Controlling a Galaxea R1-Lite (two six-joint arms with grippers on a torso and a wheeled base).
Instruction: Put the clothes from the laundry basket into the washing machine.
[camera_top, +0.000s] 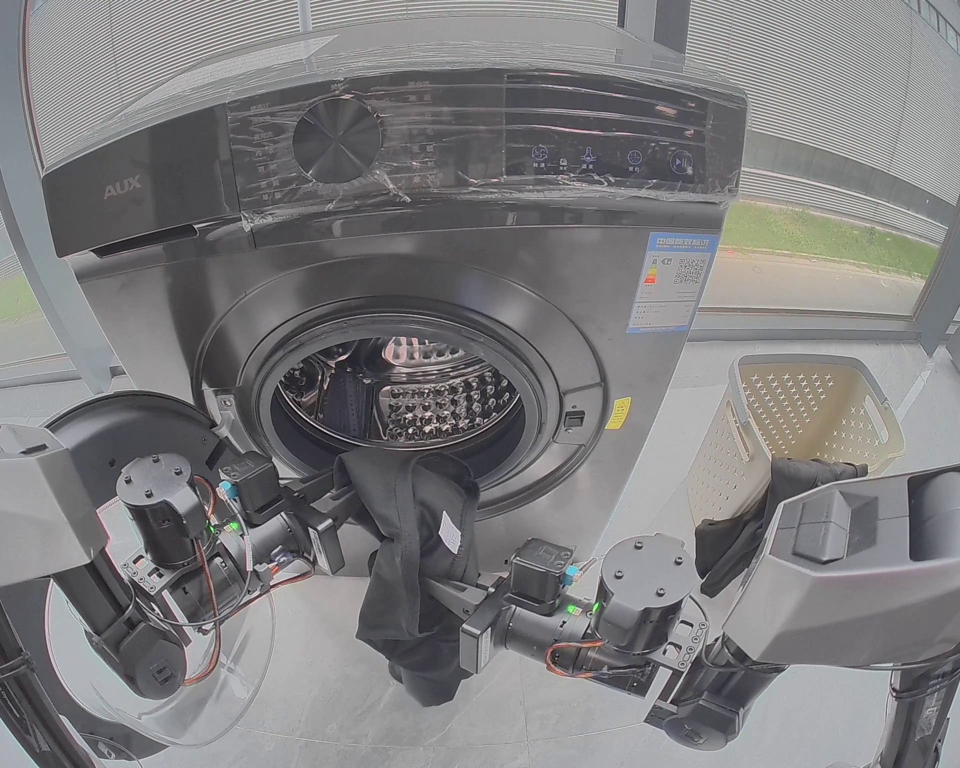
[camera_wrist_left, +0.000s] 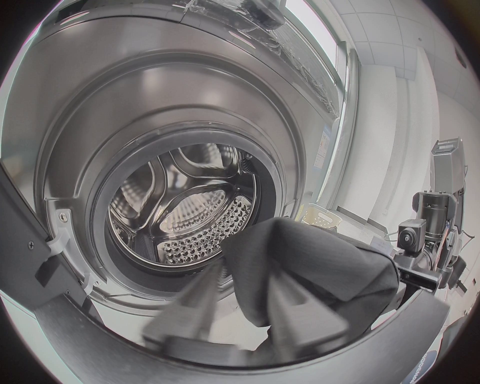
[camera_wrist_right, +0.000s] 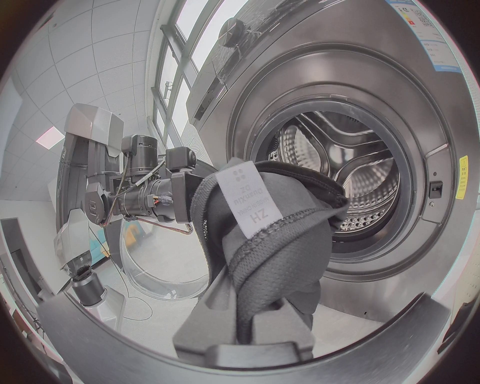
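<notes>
- so, one black garment (camera_top: 415, 540) hangs between the two grippers, just outside the open mouth of the washing machine (camera_top: 560, 290).
- right gripper (camera_wrist_right: 252, 295) is pinched tight on a fold of the cloth, low on the garment; a white label (camera_wrist_right: 247, 200) sits just above its grip.
- left gripper (camera_top: 338, 497) meets the garment's upper edge, which lies over it; i cannot tell whether it is clamped on the cloth or merely carrying it.
- drum (camera_top: 420, 395) lies straight ahead of both grippers and a little above them. it looks bare as far as i can see, so nothing seems to be loaded yet.
- door (camera_top: 100, 420) is swung fully open, out past the left gripper on its outer side and clear of the path in.
- laundry basket (camera_top: 810, 362) stands well out beyond the right gripper, behind its arm, with another dark piece of clothing (camera_top: 800, 475) draped over its near rim.
- progress, as i judge it: early. the first item is lifted and brought to the opening but not inside; left to do are pushing it over the lip, letting go, and fetching at least the piece on the basket.
</notes>
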